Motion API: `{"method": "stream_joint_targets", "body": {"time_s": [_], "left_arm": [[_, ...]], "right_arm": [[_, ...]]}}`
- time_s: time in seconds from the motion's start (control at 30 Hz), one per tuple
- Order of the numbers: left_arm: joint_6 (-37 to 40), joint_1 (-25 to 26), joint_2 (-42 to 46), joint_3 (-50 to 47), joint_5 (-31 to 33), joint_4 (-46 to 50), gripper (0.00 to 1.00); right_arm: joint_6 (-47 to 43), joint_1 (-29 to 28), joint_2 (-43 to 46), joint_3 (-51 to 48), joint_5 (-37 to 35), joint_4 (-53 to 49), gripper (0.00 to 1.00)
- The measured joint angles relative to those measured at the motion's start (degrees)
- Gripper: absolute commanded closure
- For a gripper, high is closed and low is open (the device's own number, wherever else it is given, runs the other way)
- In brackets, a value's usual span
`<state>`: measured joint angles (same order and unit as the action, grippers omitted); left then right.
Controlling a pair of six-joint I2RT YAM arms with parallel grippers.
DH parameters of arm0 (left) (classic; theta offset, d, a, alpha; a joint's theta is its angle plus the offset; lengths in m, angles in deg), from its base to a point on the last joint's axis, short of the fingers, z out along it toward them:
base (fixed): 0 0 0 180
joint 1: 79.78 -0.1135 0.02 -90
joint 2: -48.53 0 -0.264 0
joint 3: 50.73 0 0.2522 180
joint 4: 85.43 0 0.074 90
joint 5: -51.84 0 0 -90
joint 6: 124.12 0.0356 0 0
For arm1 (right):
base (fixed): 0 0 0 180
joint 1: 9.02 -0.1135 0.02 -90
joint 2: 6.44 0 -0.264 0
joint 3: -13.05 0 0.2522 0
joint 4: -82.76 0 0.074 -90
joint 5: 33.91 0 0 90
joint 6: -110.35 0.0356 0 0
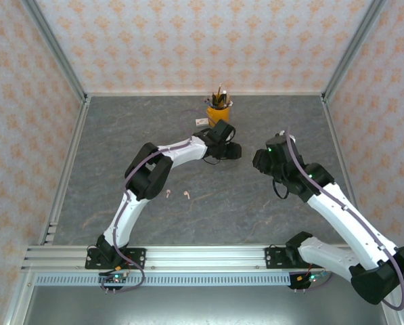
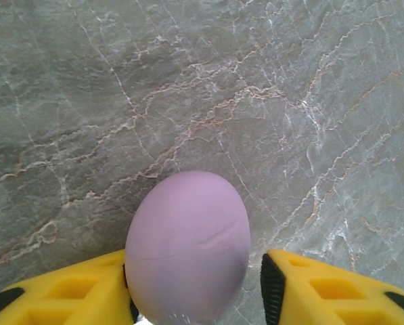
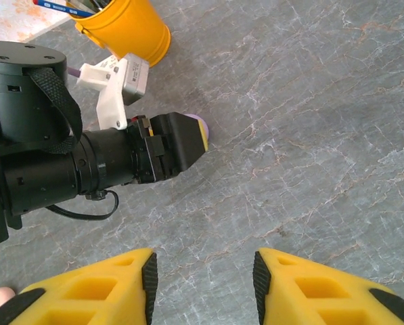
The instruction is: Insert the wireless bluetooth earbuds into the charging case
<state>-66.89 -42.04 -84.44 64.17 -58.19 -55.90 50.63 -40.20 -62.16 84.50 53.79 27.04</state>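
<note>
One pale pink earbud [image 1: 168, 194] and another pink earbud [image 1: 187, 194] lie apart on the desk [image 1: 120, 135]. Farther out, the right fingers [image 3: 323, 291] are released over bare desk. The left fingers [image 2: 323, 291] are released, straddling the lilac charging case [image 2: 188, 244]. A yellow pen cup [image 1: 218, 110] stands beyond.

Smooth lilac egg-shaped charging case [image 2: 188, 247] sits closed on the grey marbled tabletop [image 2: 86, 101]. Two tiny pale pink stemmed earbuds [image 1: 168, 194] lie side by side, well apart from it.
</note>
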Motion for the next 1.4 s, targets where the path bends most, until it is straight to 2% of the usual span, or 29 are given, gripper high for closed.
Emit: {"method": "stream_joint_targets", "body": {"time_s": [0.13, 0.17, 0.27, 0.3, 0.53, 0.83, 1.03, 1.4], "left_arm": [[1.0, -0.5, 2.1, -1.8, 1.1, 0.7, 0.24], [1.3, -0.9, 2.9, -2.4, 1.3, 1.0, 0.17], [2.4, -2.1, 6.6, -5.6, 2.6, 1.6, 0.13], [2.8, -2.6, 8.2, -6.9, 3.1, 1.6, 0.00], [4.2, -4.4, 23.2, -17.4, 11.1, 1.9, 0.00], [2.6, -5.2, 42.6, -29.4, 24.8, 2.9, 0.00], [-0.7, -6.7, 46.8, -32.3, 32.6, 8.2, 0.00], [-6.5, -12.8, 55.3, -42.2, 34.9, 16.6, 0.00]], "right_arm": [[0.4, 0.0, 2.2, -0.2, 0.1, -0.1, 0.47], [0.4, 0.0, 2.8, -0.4, 0.1, -0.1, 0.45], [0.8, 0.0, 4.7, -1.7, 0.1, -0.2, 0.42], [0.8, 0.0, 5.1, -2.2, 0.1, -0.2, 0.41], [0.8, 0.0, 6.0, -7.1, 1.2, 0.9, 0.34], [1.0, -0.6, 5.7, -10.4, 4.2, 3.4, 0.33], [3.4, -5.8, 5.5, -11.0, 4.0, 5.7, 0.32], [7.6, -15.6, -3.0, -12.6, 3.6, 13.4, 0.32]]}}
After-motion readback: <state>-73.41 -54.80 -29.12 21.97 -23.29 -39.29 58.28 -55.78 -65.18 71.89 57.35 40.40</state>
